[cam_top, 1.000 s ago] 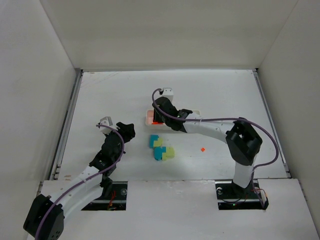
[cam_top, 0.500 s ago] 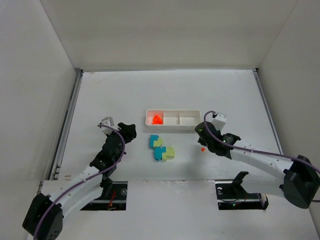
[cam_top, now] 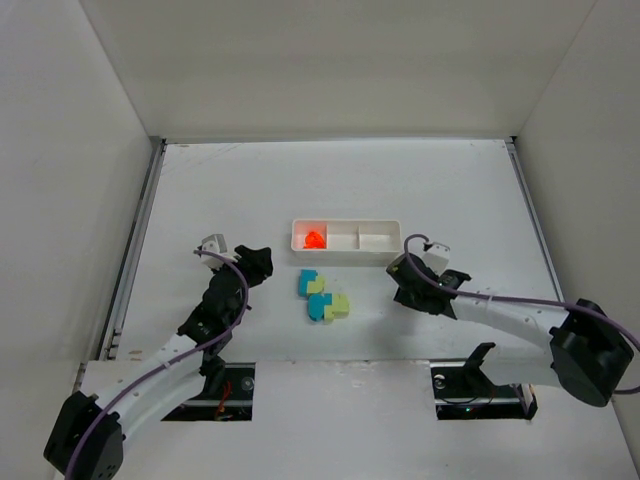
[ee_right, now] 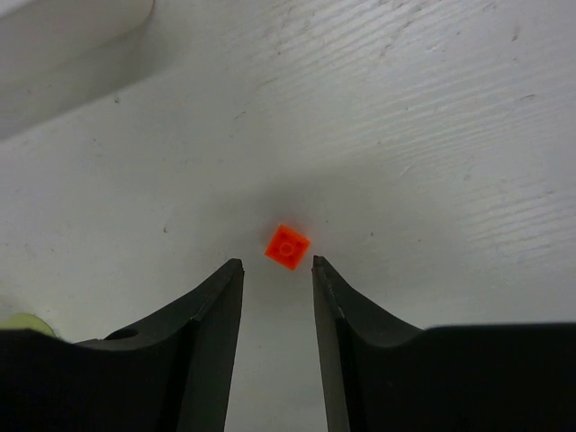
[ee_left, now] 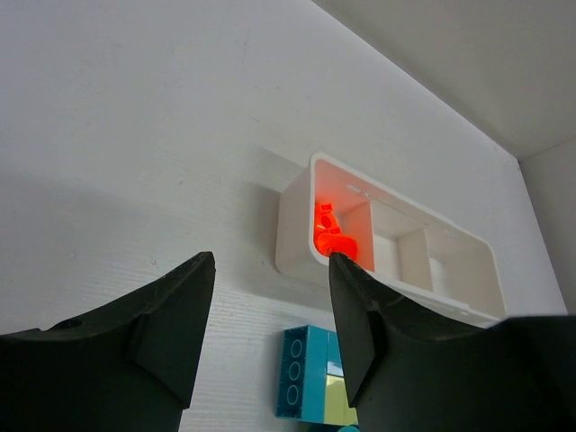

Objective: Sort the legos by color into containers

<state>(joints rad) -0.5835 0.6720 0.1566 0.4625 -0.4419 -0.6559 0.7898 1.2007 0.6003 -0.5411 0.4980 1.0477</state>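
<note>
Jaws of the left gripper (ee_left: 270,270) stand spread and empty, facing the tray (ee_left: 292,225), whose left compartment holds orange-red legos (ee_left: 331,236). Just before the tray lie teal and yellow-green blocks (cam_top: 322,297). The right gripper (ee_right: 276,270), also spread, points at one orange brick (ee_right: 288,246) on the table (ee_right: 450,135).

A long white plastic three-compartment tray (cam_top: 346,223) sits mid-tabletop (cam_top: 250,190), small orange-red plastic blocks (cam_top: 314,239) in its left compartment. Before it lies a cluster of teal and yellow-green plastic blocks (cam_top: 322,297); to their right, a single orange-red block (ee_right: 287,246) lies on the tabletop just ahead of the right end effector (ee_right: 275,264).
</note>
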